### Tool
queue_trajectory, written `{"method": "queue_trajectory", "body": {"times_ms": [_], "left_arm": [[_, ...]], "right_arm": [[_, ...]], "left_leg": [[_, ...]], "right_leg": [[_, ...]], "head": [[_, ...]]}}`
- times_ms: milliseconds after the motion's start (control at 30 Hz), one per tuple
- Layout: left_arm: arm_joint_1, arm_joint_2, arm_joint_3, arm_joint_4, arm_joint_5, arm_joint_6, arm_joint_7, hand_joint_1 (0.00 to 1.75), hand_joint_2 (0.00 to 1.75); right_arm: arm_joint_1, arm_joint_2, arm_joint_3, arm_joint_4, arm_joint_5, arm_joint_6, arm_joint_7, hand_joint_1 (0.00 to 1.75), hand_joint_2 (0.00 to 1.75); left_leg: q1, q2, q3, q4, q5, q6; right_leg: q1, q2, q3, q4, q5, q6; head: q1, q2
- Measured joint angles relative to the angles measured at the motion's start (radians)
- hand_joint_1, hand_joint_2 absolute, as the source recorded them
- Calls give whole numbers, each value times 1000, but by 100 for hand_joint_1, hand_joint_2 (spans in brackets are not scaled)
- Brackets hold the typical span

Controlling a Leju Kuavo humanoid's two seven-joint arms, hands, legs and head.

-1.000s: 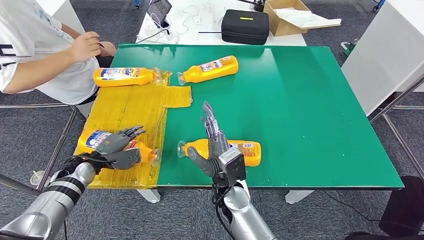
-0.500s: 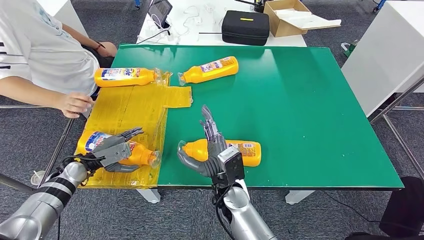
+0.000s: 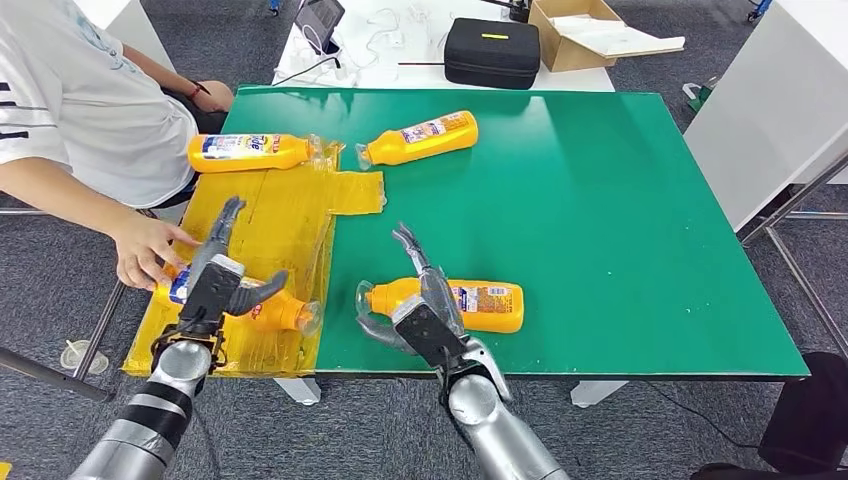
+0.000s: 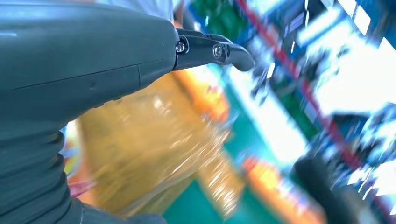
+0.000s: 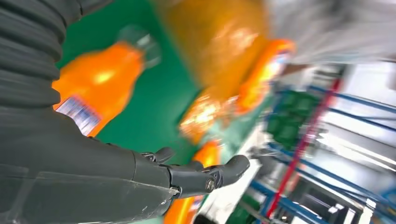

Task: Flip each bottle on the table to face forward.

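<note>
**Two near bottles, one under each hand**

My right hand [image 3: 420,310] is spread open and grips nothing; it hovers over the neck end of the nearest bottle [image 3: 470,303], which lies on the green counter [image 3: 620,230] with its long axis running 9 to 3 o'clock, cap at 9.

My left hand [image 3: 222,280] is also open and empty, fingers stretched toward 12, above the left bottle [image 3: 268,310] on the yellow sheet [image 3: 270,215]. A person's hand [image 3: 145,250] reaches in just beside it at 9.

Farther, at 12, lie the far-left bottle [image 3: 250,152] and the tilted bottle [image 3: 420,137], well apart from both hands.
</note>
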Motion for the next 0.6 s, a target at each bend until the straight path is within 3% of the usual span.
{"method": "queue_trajectory", "body": {"times_ms": [133,267,400,600], "left_arm": [[71,-82,146,-149,47,66,0,0,175],[135,-136,243,-252,62,116,1,0,175],[172,-164,284,-300,62,140,1,0,175],[180,-185,305,-301,44,141,2,0,175]], "right_arm": [[-31,-74,-12,18,128,36,123,0,175],[-59,-152,-15,42,201,99,209,0,175],[-83,-213,-14,66,234,157,249,0,175],[-117,-263,0,103,241,232,274,0,175]], "left_leg": [[-1,1,0,0,0,0],[-1,0,-1,0,0,0],[0,0,-1,0,0,0],[-1,0,-1,0,0,1]], "right_leg": [[-1,0,-1,0,0,0],[0,0,-1,0,0,0],[0,0,-1,0,0,0],[0,0,-1,0,0,0]], "head": [[0,0],[0,0],[0,0],[0,0]]}}
